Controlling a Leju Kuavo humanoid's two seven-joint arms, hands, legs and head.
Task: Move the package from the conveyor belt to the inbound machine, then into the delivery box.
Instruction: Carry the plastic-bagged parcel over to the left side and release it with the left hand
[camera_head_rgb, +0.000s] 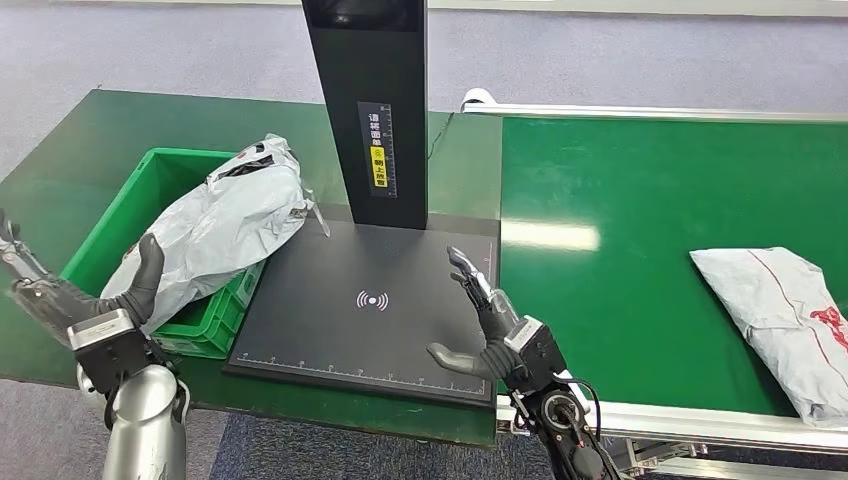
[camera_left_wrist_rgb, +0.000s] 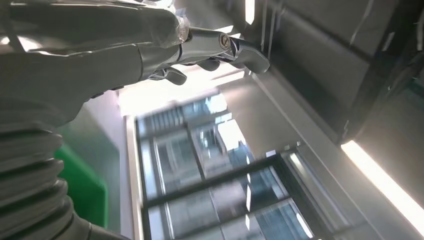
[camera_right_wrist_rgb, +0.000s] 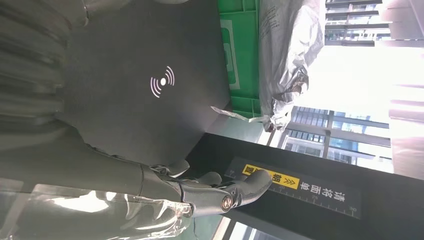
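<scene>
Both robot hands sit nearest you, spread and holding nothing; your next package (camera_head_rgb: 780, 320) lies on the conveyor belt (camera_head_rgb: 640, 260), rightward of the right robot hand (camera_head_rgb: 490, 325), the nearer one; another package (camera_head_rgb: 215, 230) fills the delivery box (camera_head_rgb: 130, 210).

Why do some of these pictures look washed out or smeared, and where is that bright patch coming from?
Head view: sharp, with a pale glare patch on the conveyor belt. Left wrist view: windows behind the left hand are motion-smeared, and bright light strips are blown out. Right wrist view: the sky beside the grey package is overexposed white; the scanner plate stays crisp.
</scene>
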